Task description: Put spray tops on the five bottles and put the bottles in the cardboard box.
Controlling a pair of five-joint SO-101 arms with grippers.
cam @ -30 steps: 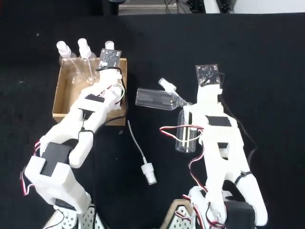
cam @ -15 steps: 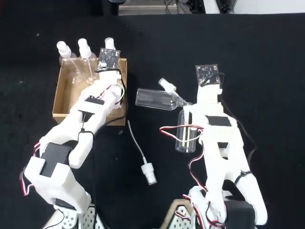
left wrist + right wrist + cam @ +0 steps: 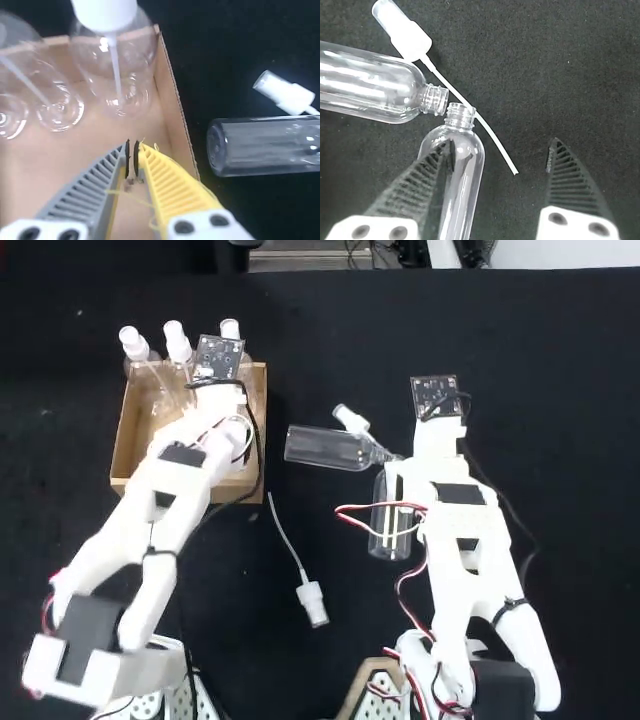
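Three clear bottles with white spray tops (image 3: pixel 176 342) stand at the far end of the cardboard box (image 3: pixel 131 443). My left gripper (image 3: pixel 131 151) hangs shut and holding nothing over the box floor, just inside its right wall (image 3: pixel 172 115). Two uncapped clear bottles lie on the black table: one (image 3: pixel 330 448) crosswise, one (image 3: pixel 390 525) under my right arm. A spray top (image 3: pixel 402 31) lies by their necks, its tube running under them. My right gripper (image 3: pixel 500 155) is open above the lying bottle (image 3: pixel 457 165), one finger over its shoulder. Another spray top (image 3: pixel 312 600) lies between the arms.
The black cloth (image 3: pixel 560 390) covers the whole table, with free room on the right side and at the back. The near half of the box floor (image 3: pixel 45 160) is bare.
The left arm has swung and pulled back toward the box's middle, its base link shifting left and down in the high view. The right arm and the loose bottles have not moved.
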